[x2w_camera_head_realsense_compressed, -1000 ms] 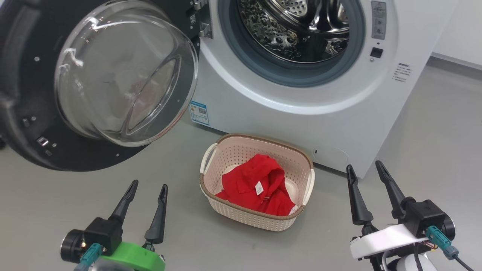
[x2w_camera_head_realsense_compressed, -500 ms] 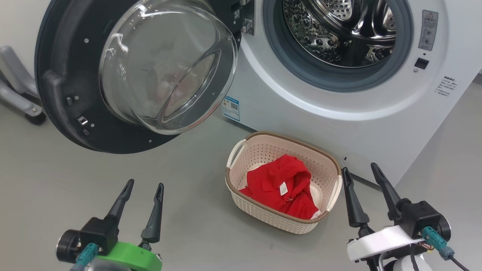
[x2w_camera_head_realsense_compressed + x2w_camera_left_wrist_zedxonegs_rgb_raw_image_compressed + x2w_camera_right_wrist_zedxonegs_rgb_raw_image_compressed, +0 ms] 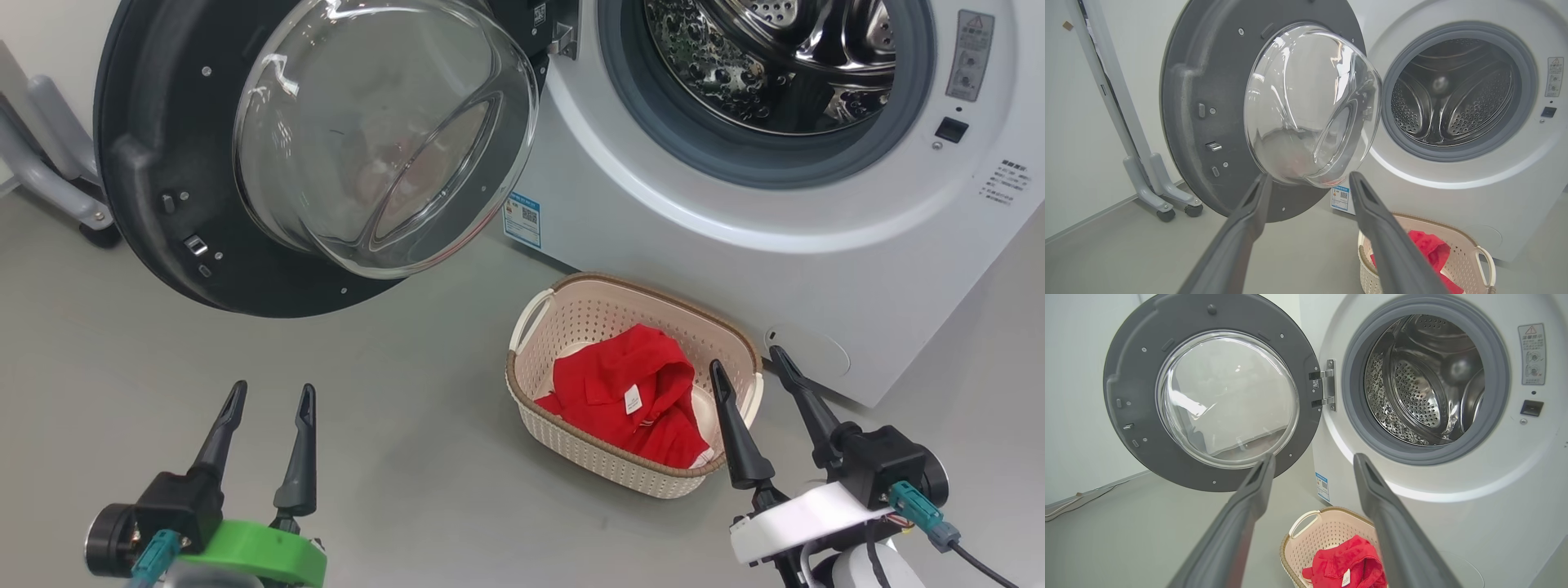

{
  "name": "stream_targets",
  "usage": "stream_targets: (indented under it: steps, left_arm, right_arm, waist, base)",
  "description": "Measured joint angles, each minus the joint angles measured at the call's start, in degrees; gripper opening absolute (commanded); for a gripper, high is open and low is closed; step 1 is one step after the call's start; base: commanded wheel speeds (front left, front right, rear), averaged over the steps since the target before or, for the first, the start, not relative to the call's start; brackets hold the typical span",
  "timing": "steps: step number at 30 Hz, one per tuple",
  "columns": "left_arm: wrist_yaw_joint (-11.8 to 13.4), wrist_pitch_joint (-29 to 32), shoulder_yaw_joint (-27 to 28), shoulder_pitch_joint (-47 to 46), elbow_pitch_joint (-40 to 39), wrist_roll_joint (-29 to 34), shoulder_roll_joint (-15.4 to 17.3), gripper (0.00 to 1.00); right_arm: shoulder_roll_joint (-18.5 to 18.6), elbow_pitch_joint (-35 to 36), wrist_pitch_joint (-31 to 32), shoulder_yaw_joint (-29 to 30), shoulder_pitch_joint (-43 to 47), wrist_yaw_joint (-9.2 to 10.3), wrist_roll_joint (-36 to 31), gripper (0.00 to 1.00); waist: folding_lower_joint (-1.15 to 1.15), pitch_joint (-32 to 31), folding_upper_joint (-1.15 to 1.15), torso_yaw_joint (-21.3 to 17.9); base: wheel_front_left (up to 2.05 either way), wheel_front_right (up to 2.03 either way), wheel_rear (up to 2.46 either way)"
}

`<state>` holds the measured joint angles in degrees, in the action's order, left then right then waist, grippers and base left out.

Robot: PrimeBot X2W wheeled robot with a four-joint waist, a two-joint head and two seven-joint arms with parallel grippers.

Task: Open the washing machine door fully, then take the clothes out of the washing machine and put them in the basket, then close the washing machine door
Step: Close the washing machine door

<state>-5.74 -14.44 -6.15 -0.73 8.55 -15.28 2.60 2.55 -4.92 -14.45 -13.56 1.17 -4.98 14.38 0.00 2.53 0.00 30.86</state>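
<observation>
On my head view the washing machine door stands swung wide open at 10 o'clock, its glass bowl bulging toward me. The washing machine fills 1 o'clock, and what I can see of its steel drum through the mouth is bare. The basket sits on the floor just in front of the machine, at about 4 o'clock from the middle of the view. The clothes lie inside it in a red heap with a white tag facing up.

My left gripper hangs at 7 o'clock, its fingers apart and nothing between them. My right gripper is at 4 o'clock, spread just as wide and also empty. Its nearer finger crosses the basket's right rim in this view; I can't tell whether they touch.
</observation>
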Motion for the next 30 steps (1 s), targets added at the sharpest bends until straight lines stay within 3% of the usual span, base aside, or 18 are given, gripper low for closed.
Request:
stream_targets:
  steps: [30]
  left_arm:
    - [0.41, 0.0, 0.3, 1.24, -1.32, -0.26, -0.03, 1.0]
  right_arm:
    - [0.05, -2.89, 0.0, -0.81, -2.26, -0.49, 0.16, 1.0]
  waist:
    - [0.0, 1.5, 0.0, 0.29]
  base:
    - [0.0, 0.0, 0.0]
